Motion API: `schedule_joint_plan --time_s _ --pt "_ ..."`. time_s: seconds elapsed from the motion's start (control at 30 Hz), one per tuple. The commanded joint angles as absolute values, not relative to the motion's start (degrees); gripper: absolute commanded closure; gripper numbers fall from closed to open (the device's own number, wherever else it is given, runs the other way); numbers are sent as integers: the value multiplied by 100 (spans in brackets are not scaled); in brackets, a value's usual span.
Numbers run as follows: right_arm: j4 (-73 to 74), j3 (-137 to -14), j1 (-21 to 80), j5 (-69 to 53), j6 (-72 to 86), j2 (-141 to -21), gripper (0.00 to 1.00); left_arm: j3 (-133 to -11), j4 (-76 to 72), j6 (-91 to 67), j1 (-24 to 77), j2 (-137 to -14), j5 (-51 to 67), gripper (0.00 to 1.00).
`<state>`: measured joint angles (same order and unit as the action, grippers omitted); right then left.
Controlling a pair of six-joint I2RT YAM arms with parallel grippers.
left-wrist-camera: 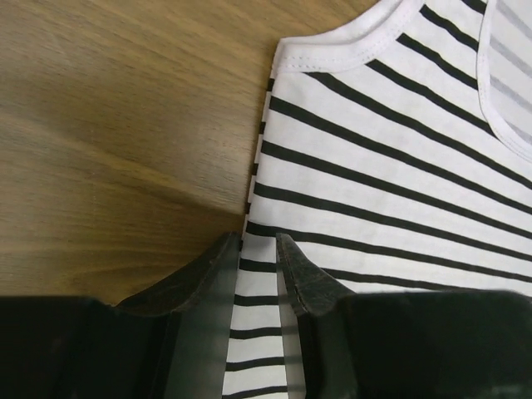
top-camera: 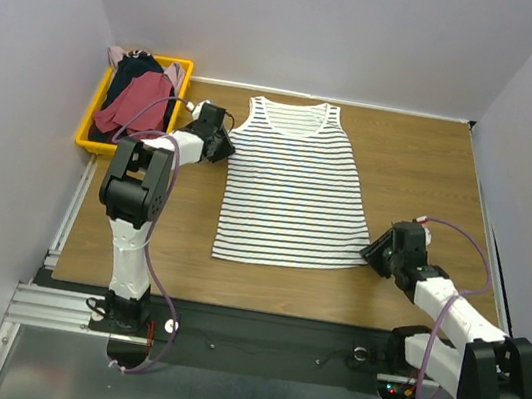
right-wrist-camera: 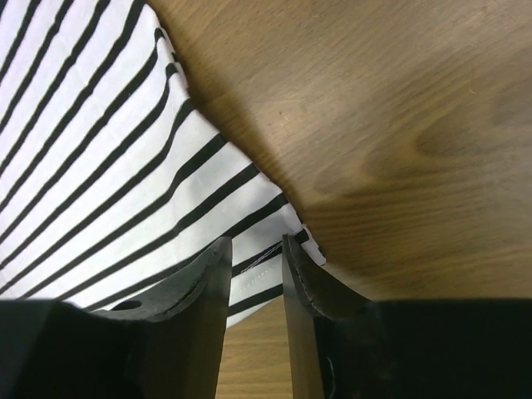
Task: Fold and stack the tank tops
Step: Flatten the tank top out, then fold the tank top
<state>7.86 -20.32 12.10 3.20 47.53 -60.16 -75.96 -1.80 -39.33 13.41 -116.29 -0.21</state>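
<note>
Narrowly open and empty, the left gripper (left-wrist-camera: 259, 245) straddles the side of the striped top (top-camera: 289, 183), the right gripper (right-wrist-camera: 256, 245) its hem corner.

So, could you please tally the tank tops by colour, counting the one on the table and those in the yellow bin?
Striped top: 1
Dark red top: 1
Navy top: 1
Pale pink top: 1
Total: 4 showing; the heap in the bin may hide more.
</note>
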Motion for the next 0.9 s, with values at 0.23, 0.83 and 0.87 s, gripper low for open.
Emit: schedule_joint_plan --time_s 0.23,0.83,0.87 --pt "1977 -3664 2867 1088 4094 -5817 52 -7075 -79 -4025 1301 -11189 -422 63" --pt "1907 -7873 6785 2901 4386 -10932 53 -8253 413 -3182 1020 -11479 -62 55" --pt "1899 -8084 6855 2892 4342 -11038 53 -8279 422 -3138 993 -11479 -44 55"
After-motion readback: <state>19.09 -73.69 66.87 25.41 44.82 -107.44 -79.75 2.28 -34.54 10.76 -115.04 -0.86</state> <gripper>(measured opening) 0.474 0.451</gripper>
